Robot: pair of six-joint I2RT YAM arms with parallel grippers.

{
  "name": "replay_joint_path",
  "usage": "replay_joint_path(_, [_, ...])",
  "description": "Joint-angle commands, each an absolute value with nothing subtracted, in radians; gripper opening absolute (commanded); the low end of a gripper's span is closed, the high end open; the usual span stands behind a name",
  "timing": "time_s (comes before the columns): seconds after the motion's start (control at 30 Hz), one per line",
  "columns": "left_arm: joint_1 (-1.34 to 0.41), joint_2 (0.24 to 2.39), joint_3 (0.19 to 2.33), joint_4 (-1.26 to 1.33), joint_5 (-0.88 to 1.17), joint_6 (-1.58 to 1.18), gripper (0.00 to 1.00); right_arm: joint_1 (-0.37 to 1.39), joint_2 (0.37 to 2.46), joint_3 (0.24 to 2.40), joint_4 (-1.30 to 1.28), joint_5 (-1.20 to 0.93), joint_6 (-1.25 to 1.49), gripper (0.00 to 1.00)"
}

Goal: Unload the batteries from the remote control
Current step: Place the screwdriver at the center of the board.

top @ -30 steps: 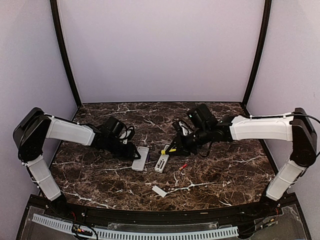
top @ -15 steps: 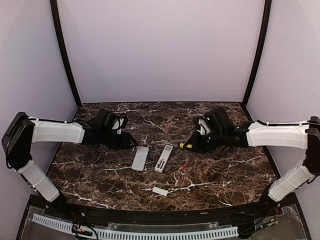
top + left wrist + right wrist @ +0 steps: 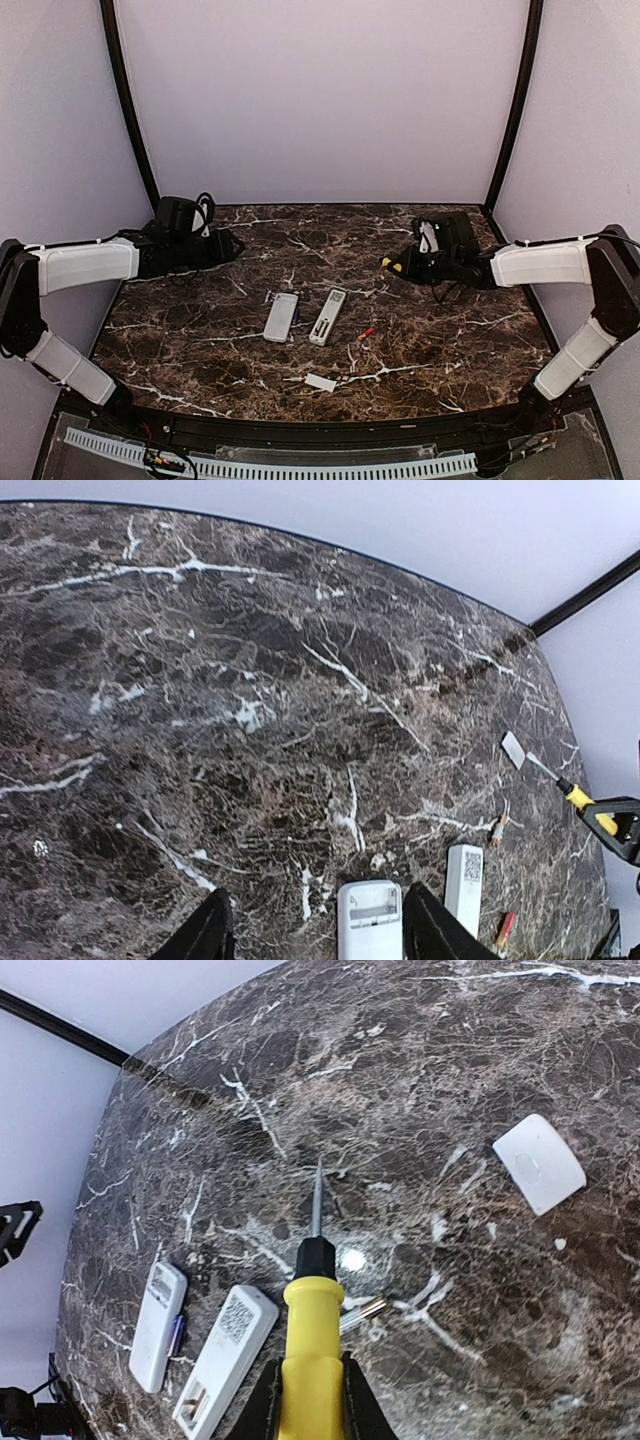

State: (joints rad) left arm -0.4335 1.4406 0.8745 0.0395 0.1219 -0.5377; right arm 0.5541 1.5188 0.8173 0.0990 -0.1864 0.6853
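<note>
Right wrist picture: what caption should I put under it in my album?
Right gripper holds a yellow-handled screwdriver over the dark marble table, two white rectangular remote controls lying nearby.

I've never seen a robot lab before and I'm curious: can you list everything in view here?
remotes: two, white, side by side mid-table
batteries: two; one red, right of the remotes, one purple, between them
small cylinder: one, gold-toned, near the remotes; maybe a battery
back cover: one, white, near the front edge
screwdriver: one, yellow handle, in the right gripper
table: one, dark marble
left gripper: one, black, open, empty
right gripper: one, black, shut on the screwdriver
</note>
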Motion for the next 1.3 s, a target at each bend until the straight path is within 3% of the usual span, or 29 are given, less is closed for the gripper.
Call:
replay_joint_path(0.0, [-0.396, 1.386, 0.880, 0.084, 0.065, -0.538, 0.58, 0.496, 1.631, 0.863, 0.231, -0.209, 0.606, 0.00])
replay_joint_path(0.17, [-0.384, 1.387, 0.895, 0.092, 0.058, -0.524, 0.58, 0.482, 1.780, 0.999, 0.203, -0.247, 0.519, 0.00])
replay_joint_path(0.5, [-0.383, 1.400, 0.887, 0.100, 0.066, -0.533, 0.59, 0.481, 1.920, 1.054, 0.224, -0.230, 0.502, 0.00])
replay_joint_path(0.8, [-0.383, 1.414, 0.892, 0.087, 0.063, -0.524, 0.59, 0.482, 1.898, 1.035, 0.199, -0.202, 0.497, 0.34])
replay_joint_path(1.27, [-0.381, 1.422, 0.896, 0.085, 0.045, -0.497, 0.61, 0.481, 1.802, 1.029, 0.129, -0.138, 0.436, 0.71])
